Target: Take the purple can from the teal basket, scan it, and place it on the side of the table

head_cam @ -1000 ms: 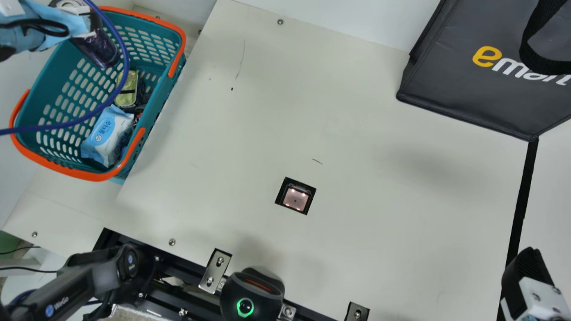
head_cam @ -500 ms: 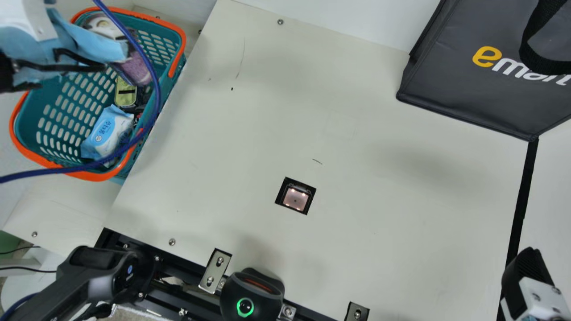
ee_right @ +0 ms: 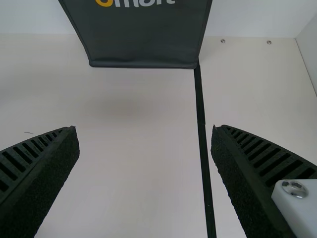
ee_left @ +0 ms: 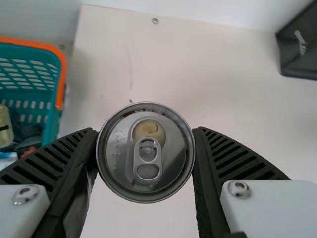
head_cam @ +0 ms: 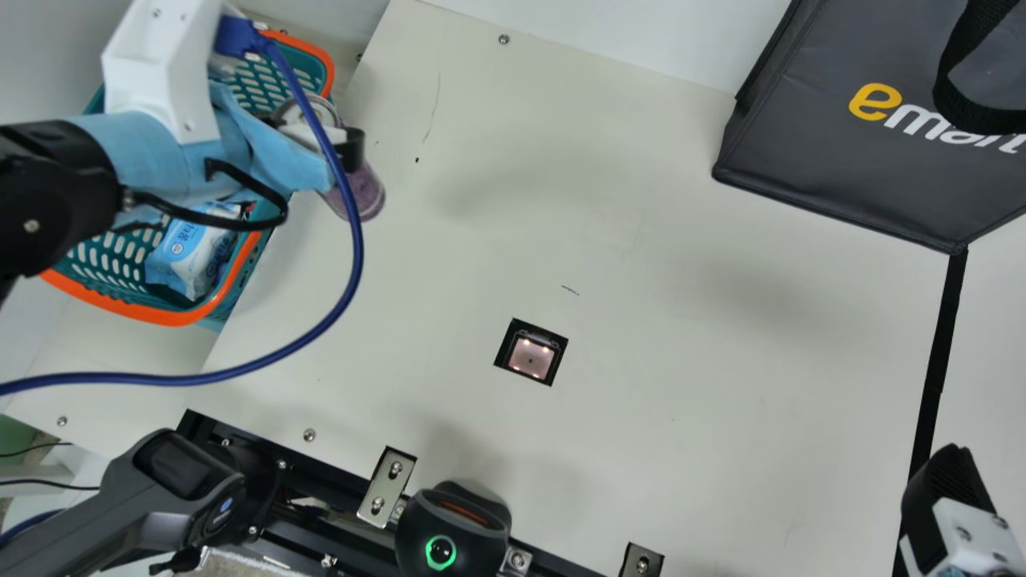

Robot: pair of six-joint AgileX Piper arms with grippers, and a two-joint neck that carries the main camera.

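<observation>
Matte cream table [head_cam: 681, 320]; ribbed left pincer [head_cam: 327, 138] clamping cylindrical, metal-topped purple can [head_cam: 368, 194]; right pincer [head_cam: 948, 473] spread wide.

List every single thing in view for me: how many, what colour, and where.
Purple can: one, purple with silver top, in the left end effector near the basket
Basket: one, teal with orange rim, main view's upper left
Wipes pack: one, white and blue, in the basket
Tin: one, yellow-green, in the basket
Table: one, cream, centre
Scanner window: one, black-framed, set in the table
Rounded device: one, black with green ring, table's near edge
Bag: one, dark grey, upper right
Strip: one, black, below the bag
Cable: one, blue, by the left arm
End effectors: two, black; left around the can, right over the table's right
</observation>
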